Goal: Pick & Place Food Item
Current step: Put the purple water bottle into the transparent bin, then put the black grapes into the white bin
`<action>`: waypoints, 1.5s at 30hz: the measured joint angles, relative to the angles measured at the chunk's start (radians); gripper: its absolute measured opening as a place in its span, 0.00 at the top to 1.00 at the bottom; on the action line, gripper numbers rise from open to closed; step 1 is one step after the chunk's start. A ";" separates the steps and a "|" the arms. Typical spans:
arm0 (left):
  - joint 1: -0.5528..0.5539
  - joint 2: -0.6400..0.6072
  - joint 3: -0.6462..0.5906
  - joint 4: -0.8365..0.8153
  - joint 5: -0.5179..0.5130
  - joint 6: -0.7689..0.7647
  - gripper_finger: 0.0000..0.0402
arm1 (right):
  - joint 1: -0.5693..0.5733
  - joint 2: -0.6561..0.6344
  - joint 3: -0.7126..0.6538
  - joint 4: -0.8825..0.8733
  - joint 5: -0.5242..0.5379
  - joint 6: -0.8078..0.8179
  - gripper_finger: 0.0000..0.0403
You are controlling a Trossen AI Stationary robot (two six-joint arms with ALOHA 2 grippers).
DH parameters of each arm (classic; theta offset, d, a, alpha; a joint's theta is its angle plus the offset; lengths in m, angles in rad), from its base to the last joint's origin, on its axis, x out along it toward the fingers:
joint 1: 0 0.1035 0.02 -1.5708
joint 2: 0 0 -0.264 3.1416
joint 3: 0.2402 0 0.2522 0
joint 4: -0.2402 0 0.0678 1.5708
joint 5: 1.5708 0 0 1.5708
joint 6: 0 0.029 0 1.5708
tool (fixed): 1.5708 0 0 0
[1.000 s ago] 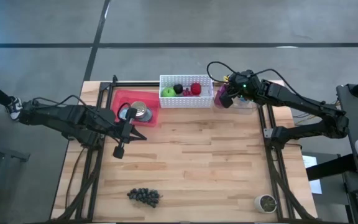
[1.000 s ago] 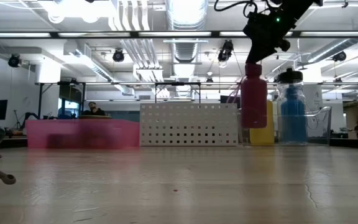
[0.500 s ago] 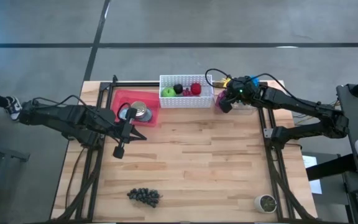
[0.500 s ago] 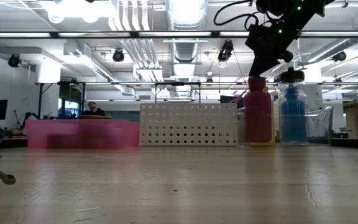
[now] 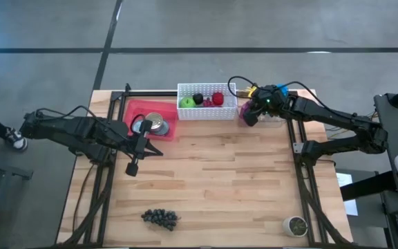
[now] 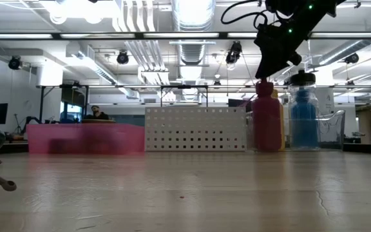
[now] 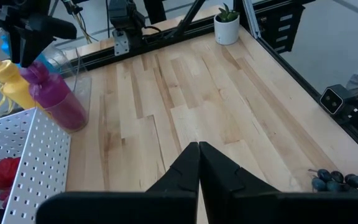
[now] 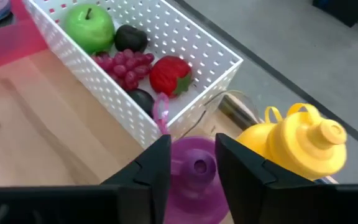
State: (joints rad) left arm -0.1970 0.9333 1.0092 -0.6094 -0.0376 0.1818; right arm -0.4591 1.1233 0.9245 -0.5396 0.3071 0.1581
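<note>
A white perforated basket (image 5: 206,102) at the table's far edge holds a green apple (image 8: 91,27), red grapes, a strawberry (image 8: 169,74) and dark fruit. Dark grapes (image 5: 159,218) lie on the table near its near edge. A magenta bottle (image 6: 267,120) stands upright on its base, right of the basket. My right gripper (image 5: 251,113) is over its top, opening around it. My left gripper (image 5: 133,167) hovers shut, left of centre, touching nothing. My right gripper has let go of the magenta bottle, its cap (image 8: 194,158) still between the two fingers (image 8: 151,171). The fingers come from above, slanting down from the table's right. The bottle stands upright with its base in a clear container.
A yellow bottle (image 8: 303,140) and a blue bottle (image 6: 302,116) stand in the clear container with the magenta one. A pink tray (image 5: 138,114) with metal cans (image 5: 156,124) sits left of the basket. A small potted plant (image 5: 296,225) stands at the near right corner.
My right gripper has come down with the magenta bottle, which hung lifted clear a second ago. The bottle now stands in the clear container in front of the yellow one. In the last half second it has kept still.
</note>
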 joint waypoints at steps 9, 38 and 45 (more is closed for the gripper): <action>0.000 0.000 0.000 0.000 0.000 0.000 0.98 | 0.000 -0.008 0.000 -0.002 -0.002 0.000 0.58; -0.120 0.025 -0.001 -0.122 0.003 -0.084 0.98 | 0.308 -0.013 0.245 -0.159 -0.151 0.000 0.62; -0.309 0.112 -0.056 -0.123 0.003 -0.228 0.98 | 0.442 -0.009 0.238 -0.102 -0.149 0.003 0.67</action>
State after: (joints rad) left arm -0.5065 1.0451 0.9533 -0.7325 -0.0348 -0.0462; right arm -0.0166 1.1145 1.1625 -0.6419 0.1586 0.1613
